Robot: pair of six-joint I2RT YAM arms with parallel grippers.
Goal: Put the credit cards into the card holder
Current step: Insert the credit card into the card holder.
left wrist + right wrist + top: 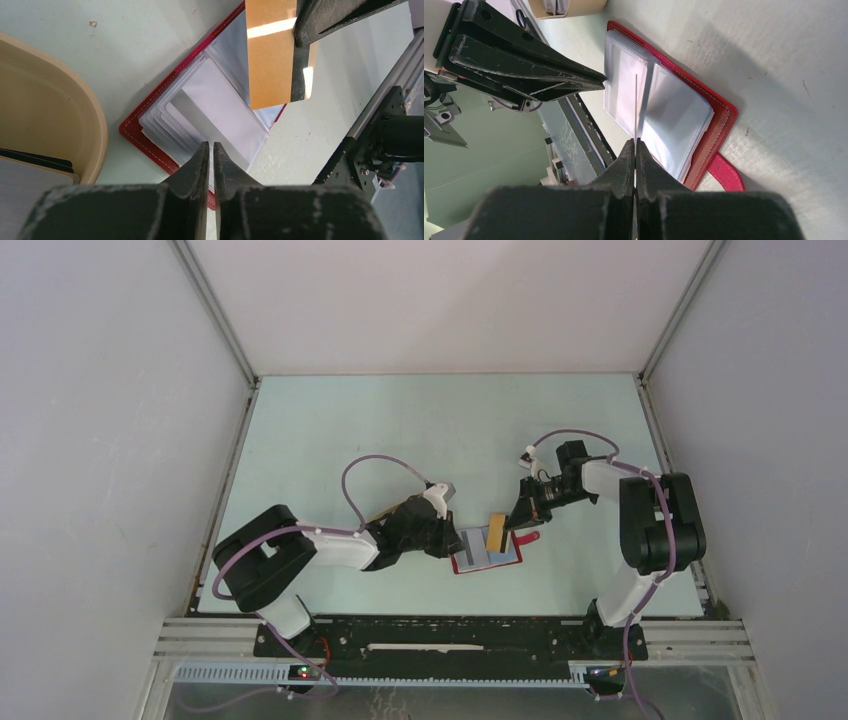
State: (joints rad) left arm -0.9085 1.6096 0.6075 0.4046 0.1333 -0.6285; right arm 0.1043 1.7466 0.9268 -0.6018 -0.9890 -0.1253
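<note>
**Item under handling.** The small red folding card holder with clear grey-blue pockets [470, 562] lies open and flat on the pale green surface [400, 430]. It sits between the two arms, with its red snap tab [728, 172] sticking out at 3 o'clock in the top view.

**Right claw** [635, 146]. It is pressed together on the thin orange-gold credit card [496, 528] and grips it by the middle of one long side. The card is held tilted, so the right wrist view shows it only as a fine line. Its free edge points down at the fold between the two pocket stacks, at the holder's 12 o'clock side. Judged purpose: this tilted attitude lines the card up with a pocket mouth. The card is not yet inside any pocket.

**Left claw** [210, 149]. The fingers are pressed almost together, with only a hairline gap, and the tips rest at the holder's 9 o'clock edge over the stacked sleeves. Whether a sleeve leaf is caught between them cannot be told. Judged purpose: to steady the holder so it does not slide or fold when the card pushes in.

**Remaining stock.** A beige oval plastic tray [85, 115] sits just beside the holder at 9 o'clock in the left wrist view. It contains further silvery-grey cards [30, 175], so more insertions are outstanding.

**Risk.** The card could ride over the sleeve lip instead of entering the pocket.
</note>
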